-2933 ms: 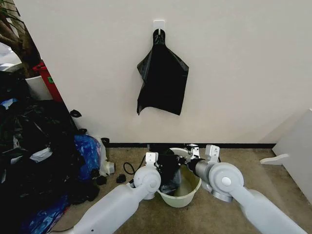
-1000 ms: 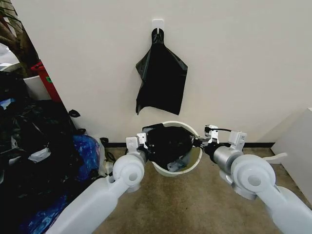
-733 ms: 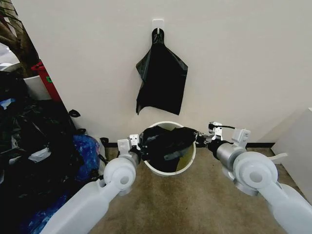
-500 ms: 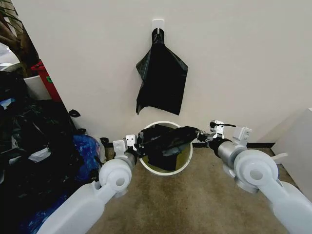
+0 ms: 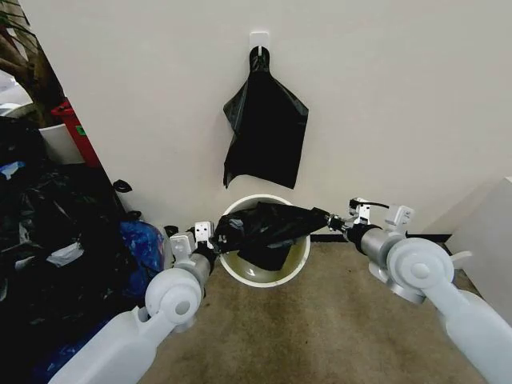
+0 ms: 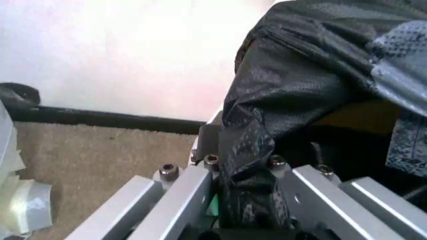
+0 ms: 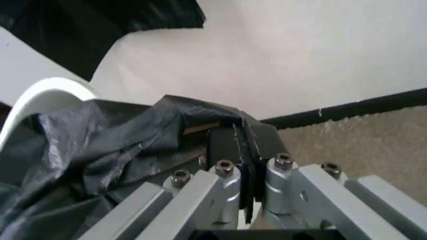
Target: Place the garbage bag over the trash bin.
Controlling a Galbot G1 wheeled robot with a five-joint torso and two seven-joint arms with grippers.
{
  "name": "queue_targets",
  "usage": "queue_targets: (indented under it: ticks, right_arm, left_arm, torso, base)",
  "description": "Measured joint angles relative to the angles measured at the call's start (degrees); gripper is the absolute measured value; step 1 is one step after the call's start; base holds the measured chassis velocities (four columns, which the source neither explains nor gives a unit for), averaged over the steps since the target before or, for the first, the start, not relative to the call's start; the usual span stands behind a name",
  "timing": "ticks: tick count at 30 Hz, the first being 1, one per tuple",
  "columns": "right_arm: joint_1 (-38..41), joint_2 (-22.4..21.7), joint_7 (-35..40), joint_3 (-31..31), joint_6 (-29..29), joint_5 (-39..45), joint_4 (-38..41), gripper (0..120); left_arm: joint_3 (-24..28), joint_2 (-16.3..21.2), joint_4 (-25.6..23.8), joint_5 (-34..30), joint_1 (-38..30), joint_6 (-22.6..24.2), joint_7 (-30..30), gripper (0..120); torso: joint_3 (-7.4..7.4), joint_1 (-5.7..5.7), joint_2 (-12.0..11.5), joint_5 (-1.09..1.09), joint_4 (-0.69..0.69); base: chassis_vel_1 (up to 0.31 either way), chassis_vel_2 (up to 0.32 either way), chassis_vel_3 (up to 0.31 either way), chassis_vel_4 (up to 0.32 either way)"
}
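The garbage bag is seen stretched across the mouth of the trash bin, which is tilted so that its opening faces the head camera, close to the wall at about 12 o'clock from the robot. The bag's one edge is pinched by the left end effector at the bin's 9 o'clock side, and the opposite edge is pinched by the right end effector just beyond the rim at 3 o'clock. In the left wrist view, crinkled black plastic is clamped between the metal fingers; in the right wrist view, a folded strip of the bag is gripped between the fingers, with the bin's white rim beside it. The bag's middle sags into the bin. Flat black bags are hung from a white hook on the wall above the bin. A heap of black sacks lies on the floor at about 9 o'clock.
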Motion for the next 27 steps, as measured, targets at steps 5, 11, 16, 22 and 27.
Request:
queue_targets:
  ticks: [5,11,16,22,27]
  right_arm:
    - [-0.74,-0.16,-2.78,-0.11,-0.73,-0.66,-1.27,0]
    - [-0.7,-0.07,-3.53,-0.09,-0.74,-2.56,-1.13,1]
    - [-0.57,-1.36,-3.07,0.28,-0.38,-3.81,1.87,20]
    - [-1.11,-2.66,-0.78,0.5,-0.16,-3.85,6.29,41]
    - [-1.68,-3.01,1.81,1.19,0.08,-3.31,9.42,58]
  left_arm:
    - [-0.35,-0.16,-0.27,-0.08,0.4,-0.5,0.81,1]
    - [-0.6,-0.02,-0.35,-0.29,0.44,-0.64,1.12,1]
    - [-0.87,-0.13,0.41,-0.34,0.47,-0.26,1.12,1]
    - [-1.03,-0.85,1.69,-0.41,0.45,0.34,0.13,1]
    - [-1.19,-1.22,2.25,-0.66,0.42,0.48,-0.66,1]
  torso:
    - [0.0,0.0,0.0,-0.01,0.01]
    - [0.0,0.0,0.0,0.01,0.0]
    - [0.0,0.0,0.0,-0.01,0.0]
    - [0.0,0.0,0.0,-0.01,0.0]
    - [0.0,0.0,0.0,0.0,0.0]
  base:
    - [0.0,0.0,0.0,0.0]
    - [0.0,0.0,0.0,0.0]
    - [0.0,0.0,0.0,0.0]
    - [0.0,0.0,0.0,0.0]
    - [0.0,0.0,0.0,0.0]
